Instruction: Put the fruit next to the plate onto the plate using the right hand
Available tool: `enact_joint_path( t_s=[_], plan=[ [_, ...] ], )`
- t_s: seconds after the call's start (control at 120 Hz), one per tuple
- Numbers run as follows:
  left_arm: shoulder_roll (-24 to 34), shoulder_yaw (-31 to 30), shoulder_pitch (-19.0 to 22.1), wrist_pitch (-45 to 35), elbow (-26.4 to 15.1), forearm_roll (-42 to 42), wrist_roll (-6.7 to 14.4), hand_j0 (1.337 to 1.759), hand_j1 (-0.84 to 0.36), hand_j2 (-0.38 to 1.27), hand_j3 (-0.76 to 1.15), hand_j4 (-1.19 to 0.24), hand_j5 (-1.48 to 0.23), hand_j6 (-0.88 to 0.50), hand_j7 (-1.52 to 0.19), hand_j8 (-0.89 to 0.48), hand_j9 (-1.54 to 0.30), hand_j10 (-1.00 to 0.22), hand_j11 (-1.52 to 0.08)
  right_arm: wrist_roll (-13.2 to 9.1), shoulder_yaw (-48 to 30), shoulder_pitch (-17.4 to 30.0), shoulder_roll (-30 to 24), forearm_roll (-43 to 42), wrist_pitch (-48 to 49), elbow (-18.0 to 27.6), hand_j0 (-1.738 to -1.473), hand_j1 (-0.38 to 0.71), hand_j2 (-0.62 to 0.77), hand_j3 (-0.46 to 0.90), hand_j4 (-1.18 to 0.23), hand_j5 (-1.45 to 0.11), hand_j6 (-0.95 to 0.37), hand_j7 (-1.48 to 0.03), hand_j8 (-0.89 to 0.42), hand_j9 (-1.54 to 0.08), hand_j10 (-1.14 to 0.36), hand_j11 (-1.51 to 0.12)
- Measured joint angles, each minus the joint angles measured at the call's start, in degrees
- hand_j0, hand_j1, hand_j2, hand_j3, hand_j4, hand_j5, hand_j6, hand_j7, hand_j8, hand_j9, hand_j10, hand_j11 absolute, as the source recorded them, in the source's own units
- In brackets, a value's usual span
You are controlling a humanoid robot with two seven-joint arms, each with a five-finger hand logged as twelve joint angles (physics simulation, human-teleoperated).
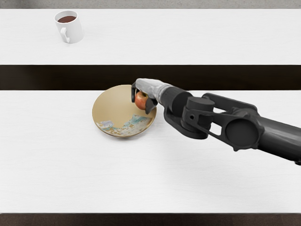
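White ceramic at far left: noted a mug (69, 26) of dark drink standing upright on the rear bench (188, 37), beyond a dark gap and well apart from the work, so judged no part of the task. Moved right to the near bench (70, 165) and found the plate (115, 110) lying flat, tan with a blue-green pattern along its front edge, bare in the middle and ready to receive. Saw the fruit (140, 100), red and apple-like, over the plate's right rim rather than beside it on the bench. Found it clasped in the right hand (146, 92), dark fingers (150, 106) curled around both sides, presumably to stop a round thing rolling away. Could not tell contact with the plate from a hover just above it. Traced the right arm (235, 129) back to the picture's right edge, reaching in low across the bench, probably to keep the carry short. Saw nothing of the left hand. Judged the carry nearly done: called for easing toward the plate's middle, lowering, then loosening the fingers, to avoid a tumble off the rim.
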State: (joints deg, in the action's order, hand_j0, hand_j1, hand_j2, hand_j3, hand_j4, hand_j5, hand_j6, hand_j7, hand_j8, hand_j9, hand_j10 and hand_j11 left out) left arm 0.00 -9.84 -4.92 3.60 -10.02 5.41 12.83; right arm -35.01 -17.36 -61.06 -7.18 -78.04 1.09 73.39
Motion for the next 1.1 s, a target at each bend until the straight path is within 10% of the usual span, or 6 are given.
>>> enact_joint_path(
  t_s=[0.2, 0.7, 1.1],
  plan=[
    [0.0, 0.0, 0.0, 0.0, 0.0, 0.0, 0.0, 1.658, 0.35, 0.00, 0.00, 0.00, 0.00, 0.00, 0.00, 0.00, 0.00, 0.00, 0.00, 0.0, 0.5, 0.0, 0.0, 0.2, -0.1, 0.3, -1.647, 0.24, 0.16, 0.00, -0.53, -0.88, -0.38, -0.87, -0.34, -0.89, -0.61, -0.92],
    [0.0, 0.0, 0.0, 0.0, 0.0, 0.0, 0.0, 1.658, 0.35, 0.00, 0.00, 0.00, 0.00, 0.00, 0.00, 0.00, 0.00, 0.00, 0.00, 0.0, -0.3, -0.2, -0.1, 0.9, -0.3, 0.5, -1.657, -0.04, -0.03, 0.00, -0.26, -0.36, -0.25, -0.36, -0.25, -0.36, -0.27, -0.36],
    [0.0, 0.0, 0.0, 0.0, 0.0, 0.0, 0.0, 1.658, 0.35, 0.00, 0.00, 0.00, 0.00, 0.00, 0.00, 0.00, 0.00, 0.00, 0.00, 0.0, -12.9, -2.4, -9.5, 22.1, 17.2, 1.3, -1.658, -0.31, 0.00, 0.00, -0.04, -0.05, -0.04, -0.05, -0.04, -0.05, -0.04, -0.05]
  ],
)
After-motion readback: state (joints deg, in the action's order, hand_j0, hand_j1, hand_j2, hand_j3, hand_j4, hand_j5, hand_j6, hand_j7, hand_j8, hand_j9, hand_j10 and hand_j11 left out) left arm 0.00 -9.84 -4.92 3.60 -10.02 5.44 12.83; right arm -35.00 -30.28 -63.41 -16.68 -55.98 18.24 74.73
